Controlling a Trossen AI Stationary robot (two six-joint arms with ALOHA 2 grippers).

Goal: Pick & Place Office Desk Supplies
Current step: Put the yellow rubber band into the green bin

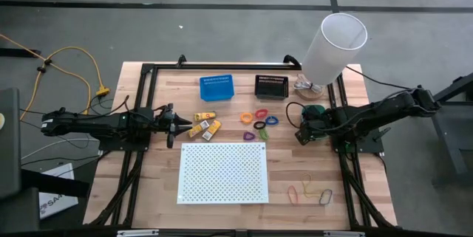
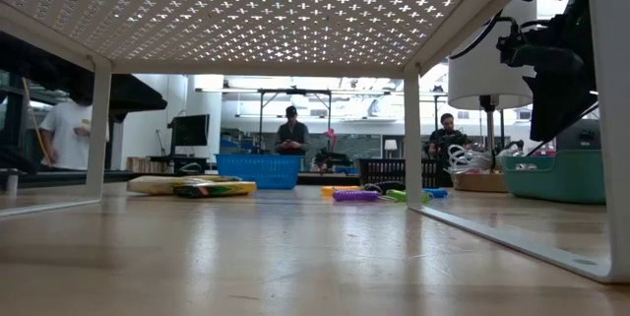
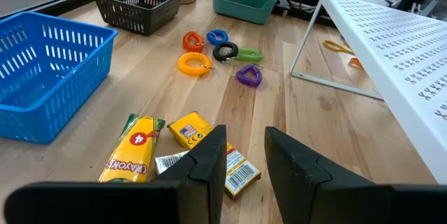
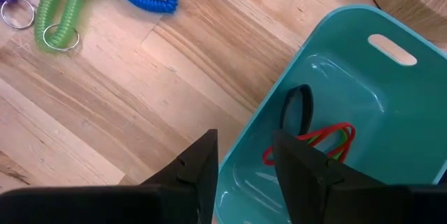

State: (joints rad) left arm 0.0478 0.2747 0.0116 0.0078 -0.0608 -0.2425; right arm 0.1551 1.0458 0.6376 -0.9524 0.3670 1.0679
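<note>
1. surface: pale wooden table [image 1: 148, 200] on a grey floor, framed by black rails. a white perforated board [image 1: 223, 173] stands raised on legs at the near middle. the low view looks under it into a workshop where people stand far behind.
2. bins at the far edge: blue bin [image 1: 216, 87], black bin [image 1: 270, 86], and a teal bin [image 4: 363, 105] to the right, beside a lamp with a white shade [image 1: 334, 46].
3. supplies still out: yellow crayon packets [image 3: 164, 147] between the blue bin and the board; coiled plastic loops [image 1: 259, 119] in orange, blue, green and purple mid-table; loose rubber bands [image 1: 309, 190] at the board's right near corner.
4. right gripper [image 4: 244, 165] hangs over the teal bin's rim, fingers a little apart, holding nothing. red, green and black bands [image 4: 314, 130] lie inside the bin.
5. left gripper [image 3: 244, 158] hovers just above the crayon packets, fingers parted narrowly, empty.
6. judged step: a band drop looks finished on the right; the left seems lined up for a packet.
7. next move calls for lowering the left fingers astride one packet, clear of its overlapping neighbours.
</note>
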